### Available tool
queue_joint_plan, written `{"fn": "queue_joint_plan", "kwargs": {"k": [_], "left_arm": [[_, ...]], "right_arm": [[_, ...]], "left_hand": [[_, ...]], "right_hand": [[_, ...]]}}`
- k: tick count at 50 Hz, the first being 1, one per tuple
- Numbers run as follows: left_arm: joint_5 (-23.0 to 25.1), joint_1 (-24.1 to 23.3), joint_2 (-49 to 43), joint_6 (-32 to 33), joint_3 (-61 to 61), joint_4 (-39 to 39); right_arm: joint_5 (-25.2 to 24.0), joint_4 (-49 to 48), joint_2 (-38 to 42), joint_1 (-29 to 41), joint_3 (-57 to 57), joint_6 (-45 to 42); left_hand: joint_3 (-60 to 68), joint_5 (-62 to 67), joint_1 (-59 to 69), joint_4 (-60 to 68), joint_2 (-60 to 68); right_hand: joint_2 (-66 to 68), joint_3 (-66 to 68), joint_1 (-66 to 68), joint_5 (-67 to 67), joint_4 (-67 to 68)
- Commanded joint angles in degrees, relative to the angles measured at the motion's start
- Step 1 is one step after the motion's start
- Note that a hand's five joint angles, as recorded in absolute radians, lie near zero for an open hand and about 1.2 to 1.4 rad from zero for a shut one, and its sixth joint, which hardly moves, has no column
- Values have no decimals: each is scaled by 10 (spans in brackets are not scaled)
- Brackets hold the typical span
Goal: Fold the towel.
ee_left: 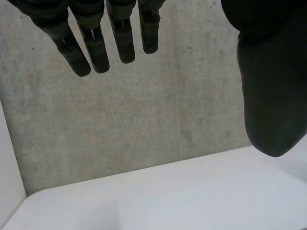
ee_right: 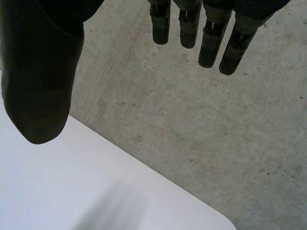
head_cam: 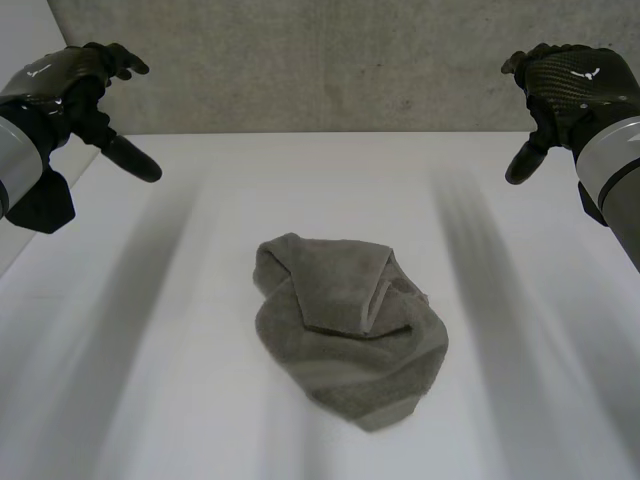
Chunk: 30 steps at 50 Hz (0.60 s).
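Table (head_cam: 140, 380) first: I see a white top spreading across my head view, with a grey concrete wall (head_cam: 320, 60) rising behind its far edge. Both wrist views give me that same wall and a strip of the white top below it.

Next down in size is the towel (head_cam: 345, 325), grey-green, lying crumpled in a loose heap near the middle of the top, a little toward the near edge. One layer is folded over the rest, with a creased ridge running across the heap. I cannot tell which edge is which. It lies free, well apart from both hands.

My arms come in at the two sides, raised near the far corners.

The left hand (head_cam: 80, 80) hangs at the left side, released and holding nothing. In its wrist view the fingers (ee_left: 96, 48) point out straight and the thumb (ee_left: 271, 96) stands apart from them, with wall showing between.

The right hand (head_cam: 565, 85) mirrors it at the right side, likewise relaxed and empty. Its fingers (ee_right: 211, 43) are straight and its thumb (ee_right: 41, 86) is set wide of them.
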Motion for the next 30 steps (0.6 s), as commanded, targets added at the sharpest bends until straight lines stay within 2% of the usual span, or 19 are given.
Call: {"fn": "queue_joint_plan", "kwargs": {"k": [1, 8, 21, 24, 27, 28, 30], "left_arm": [[0, -14, 0, 42, -2, 3], [-25, -29, -1, 46, -6, 5], [-24, -32, -10, 46, -11, 7], [-17, -36, -13, 46, -23, 7], [-1, -56, -37, 61, -53, 35], [-1, -56, -37, 61, -53, 35], [8, -66, -78, 99, -68, 69]], "right_arm": [[-2, 7, 0, 0, 0, -1], [-2, 7, -1, -1, 0, -1], [-13, 11, -1, 5, 7, -9], [-35, 13, -1, 5, 17, -31], [-117, 47, -9, 16, 60, -106], [-117, 47, -9, 16, 60, -106], [-176, 70, -9, 43, 92, -134]], "left_hand": [[-15, -118, -14, -12, -14], [-16, -120, -16, -14, -16], [-28, -132, -27, -25, -28], [-26, -130, -26, -24, -26], [-16, -120, -16, -14, -16], [-16, -120, -16, -14, -16], [-11, -115, -11, -8, -11]], "right_hand": [[-41, -38, -30, -30, -43], [-41, -38, -30, -30, -43], [-41, -38, -30, -30, -43], [-41, -38, -30, -30, -43], [-41, -38, -30, -30, -43], [-41, -38, -30, -30, -43], [-41, -38, -30, -30, -43]]}}
